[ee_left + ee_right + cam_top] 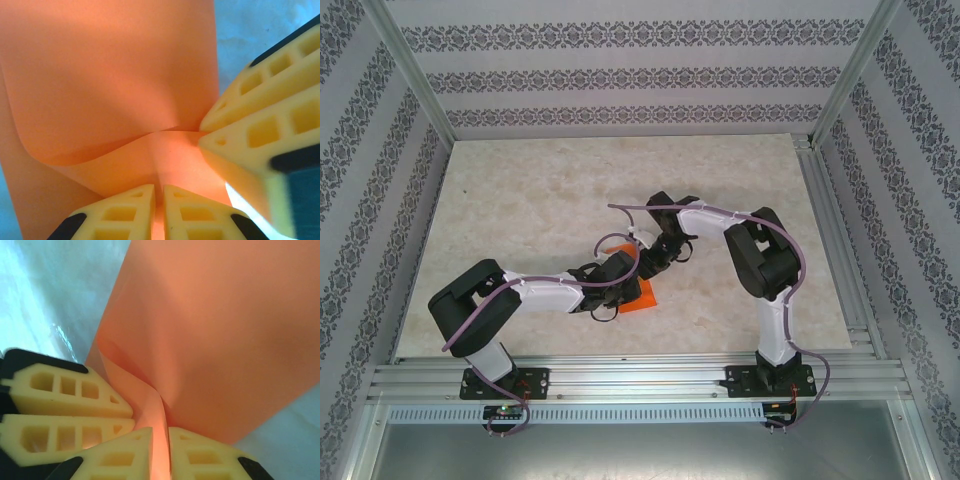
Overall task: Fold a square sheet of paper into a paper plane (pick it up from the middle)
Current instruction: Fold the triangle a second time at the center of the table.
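Thin, smooth bright-orange square sheet of paper (643, 297), curled and softly creased, just 6 o'clock of the pale marbled bench (520, 190) centre, left tool (159, 191), yellow and lattice-holed, pinched narrow on it, right tool (160, 434) still slightly open around its fold.

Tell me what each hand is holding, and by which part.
Only the left holds the orange paper: the left hand pinches a raised fold in it, and the right hand has its slightly open fingers around the same fold right beside it, fingertips almost touching.

bright, even light; wrist views soft up close, square sheet of paper (110, 75) glowing (glare on table (60, 335)).
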`<state>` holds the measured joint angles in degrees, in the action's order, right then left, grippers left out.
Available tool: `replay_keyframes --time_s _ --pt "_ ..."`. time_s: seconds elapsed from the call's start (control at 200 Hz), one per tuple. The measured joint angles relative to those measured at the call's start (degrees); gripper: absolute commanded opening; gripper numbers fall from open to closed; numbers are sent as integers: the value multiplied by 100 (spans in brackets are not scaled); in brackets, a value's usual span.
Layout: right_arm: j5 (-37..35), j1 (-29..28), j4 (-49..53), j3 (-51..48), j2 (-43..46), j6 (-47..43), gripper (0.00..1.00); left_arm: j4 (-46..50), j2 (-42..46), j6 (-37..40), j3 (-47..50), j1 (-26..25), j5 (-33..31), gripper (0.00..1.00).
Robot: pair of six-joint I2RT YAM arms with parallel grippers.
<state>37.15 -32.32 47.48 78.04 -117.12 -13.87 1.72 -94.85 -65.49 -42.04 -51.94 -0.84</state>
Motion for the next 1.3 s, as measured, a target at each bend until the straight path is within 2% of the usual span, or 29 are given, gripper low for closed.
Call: replay_keyframes --time_s 0.18,0.285,0.464,0.619,0.784,1.298 --pt "-76 546 -654 -669 1189 839 20 -2 -33 -2 -31 -33 -35 16" --pt "-111 839 -1058 -1196 1961 1392 15 0 -50 -2 -50 -33 -37 16" --pt "28 525 -1711 -2387 2730 2371 3 0 -96 -2 -105 -37 -37 16" --pt "282 227 -2262 -3237 2826 3209 1 -2 -109 -2 -116 -37 -37 16" --pt "372 57 -2699 -3467 2824 3786 1 0 -109 -2 -116 -37 -37 16" --pt "389 -107 -3126 -3464 2409 4148 2 0 -114 0 -125 -37 -35 16"
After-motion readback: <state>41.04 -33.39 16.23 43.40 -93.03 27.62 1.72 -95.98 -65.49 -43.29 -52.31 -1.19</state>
